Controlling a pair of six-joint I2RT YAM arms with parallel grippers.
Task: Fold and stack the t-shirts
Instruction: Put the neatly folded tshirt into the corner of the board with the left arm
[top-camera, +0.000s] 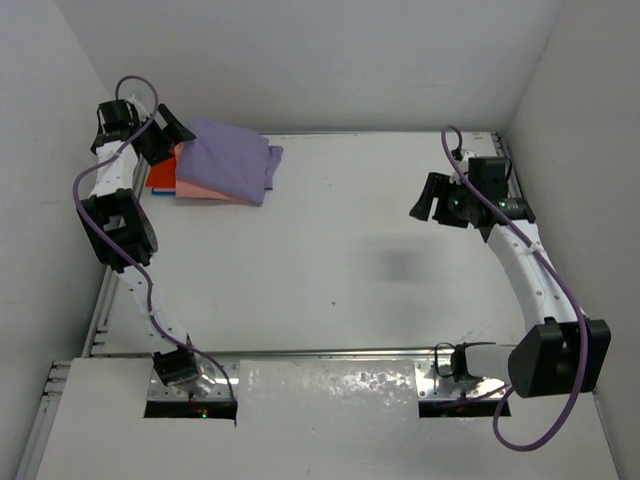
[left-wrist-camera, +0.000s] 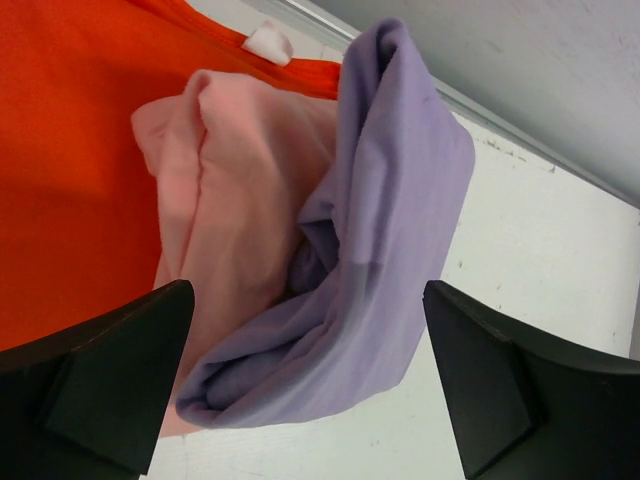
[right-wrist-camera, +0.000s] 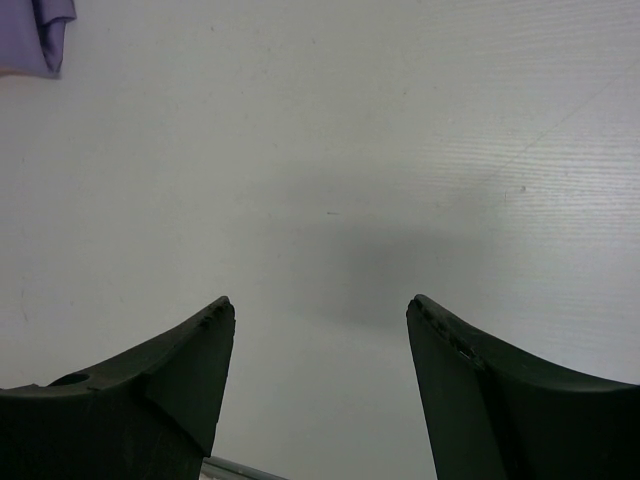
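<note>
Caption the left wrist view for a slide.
Left tool open at the purple shirt, which lies on the pink shirt, orange shirt beneath.

- I see a white table (top-camera: 330, 300) closed in by plain white walls (top-camera: 330, 60) behind and on both sides.
- An aluminium rail (top-camera: 100, 310) edges its left side.
- A soft grey shadow (top-camera: 405, 265) lies right of centre under even light.
</note>
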